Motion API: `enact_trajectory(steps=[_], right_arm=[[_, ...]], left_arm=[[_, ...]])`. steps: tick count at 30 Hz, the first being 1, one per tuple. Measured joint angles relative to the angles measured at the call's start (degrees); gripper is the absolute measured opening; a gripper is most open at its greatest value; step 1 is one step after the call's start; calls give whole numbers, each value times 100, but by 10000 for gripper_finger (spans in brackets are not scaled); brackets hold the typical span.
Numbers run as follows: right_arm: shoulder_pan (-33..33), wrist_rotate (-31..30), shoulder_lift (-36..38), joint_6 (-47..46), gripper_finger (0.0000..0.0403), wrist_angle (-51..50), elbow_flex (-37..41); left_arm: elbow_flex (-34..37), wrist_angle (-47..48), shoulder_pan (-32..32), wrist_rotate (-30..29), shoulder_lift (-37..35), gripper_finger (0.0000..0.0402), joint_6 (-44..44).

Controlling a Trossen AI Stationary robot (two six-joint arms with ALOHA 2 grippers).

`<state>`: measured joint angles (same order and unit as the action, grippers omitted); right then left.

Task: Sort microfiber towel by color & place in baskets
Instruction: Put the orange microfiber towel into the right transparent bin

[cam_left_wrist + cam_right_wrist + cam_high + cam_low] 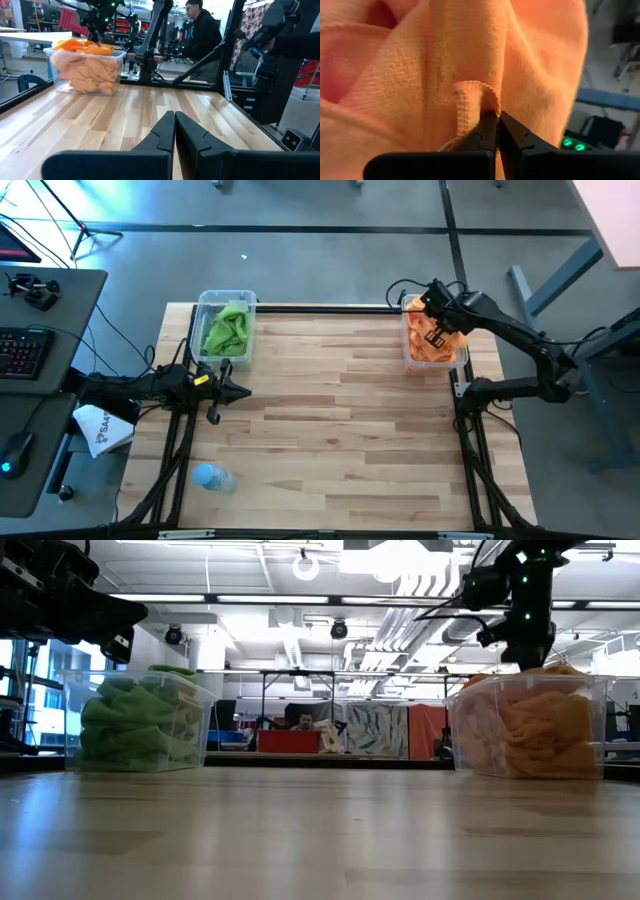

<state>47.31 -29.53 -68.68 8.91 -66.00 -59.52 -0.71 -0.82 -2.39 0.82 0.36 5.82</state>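
Note:
Green towels (228, 330) fill the clear basket (203, 300) at the table's far left, seen also in the low view (140, 725). Orange towels (432, 348) are heaped in the other clear basket (408, 360) at the far right, whose wall shows in the low view (470, 730). My right gripper (437, 332) reaches down onto the orange heap (545, 675), shut on orange cloth (470, 95). My left gripper (240, 390) hovers shut over the table's left side, just near of the green basket, touching nothing; the left wrist view shows its fingers closed (175, 120). My right gripper is shut on an orange towel at a curled hem edge (487, 97), which is pinched only at the fingertips. The fingers come from above, slanting down into the basket. The towel lies on the heap of orange towels, slack around the fingers (482, 132).
A small pale blue bottle (212, 477) lies on the table near its front left corner. A white packet (100, 430) sits off the table's left edge, beside a desk with a keyboard (22, 350). The middle of the wooden table (340, 430) is bare. A person (202, 30) sits beyond the table.

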Motion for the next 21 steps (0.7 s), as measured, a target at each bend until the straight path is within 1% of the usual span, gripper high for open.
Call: enact_trajectory(steps=[4,8,10,12,16,18,21], right_arm=[[7,30,-126,423,0,511,216],[42,497,-518,1125,0,804,424],[36,624,-827,1396,0,809,499],[61,704,-1148,1488,0,886,522],[282,1267,-1727,1663,0,1067,513],[426,1403,-1983,1665,0,1150,513],[647,1642,-2218,1670,0,1258,510]], left_arm=[[1,2,0,0,0,0,0],[2,1,0,0,0,0,0],[2,0,0,0,0,0,0],[2,0,0,0,0,0,0],[1,1,0,0,0,0,0],[2,2,0,0,0,0,0],[1,2,0,0,0,0,0]])
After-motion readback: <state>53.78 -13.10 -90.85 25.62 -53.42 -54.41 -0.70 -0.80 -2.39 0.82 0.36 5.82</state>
